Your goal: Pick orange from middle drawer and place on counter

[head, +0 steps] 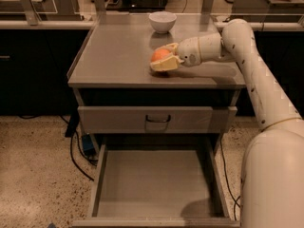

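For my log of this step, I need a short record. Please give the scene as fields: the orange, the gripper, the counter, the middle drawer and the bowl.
orange: between the gripper's fingers, over the front-middle part of the counter
gripper: starting to open around the orange, low over the counter, with the arm reaching in from the right
counter: carries the white bowl; cannot tell if the orange touches it
middle drawer: pulled open, no orange in it
drawer front with handle: closed, above the open drawer
white bowl: at the back of the counter, behind the orange and apart from it
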`<control>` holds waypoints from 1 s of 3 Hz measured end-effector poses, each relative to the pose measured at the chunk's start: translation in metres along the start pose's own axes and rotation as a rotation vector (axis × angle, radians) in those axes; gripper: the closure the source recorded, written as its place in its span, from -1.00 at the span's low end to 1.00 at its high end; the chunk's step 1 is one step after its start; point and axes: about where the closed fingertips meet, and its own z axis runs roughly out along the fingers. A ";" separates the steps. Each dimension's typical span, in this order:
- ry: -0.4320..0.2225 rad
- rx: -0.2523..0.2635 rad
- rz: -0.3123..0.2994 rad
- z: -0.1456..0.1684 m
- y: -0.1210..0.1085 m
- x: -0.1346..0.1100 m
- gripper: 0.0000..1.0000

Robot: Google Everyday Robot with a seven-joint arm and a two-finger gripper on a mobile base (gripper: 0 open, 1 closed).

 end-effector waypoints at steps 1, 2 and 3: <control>0.000 0.000 0.000 0.000 0.000 0.000 0.44; 0.000 0.000 0.000 0.000 0.000 0.000 -0.01; 0.000 0.000 0.000 0.000 0.000 0.000 -0.49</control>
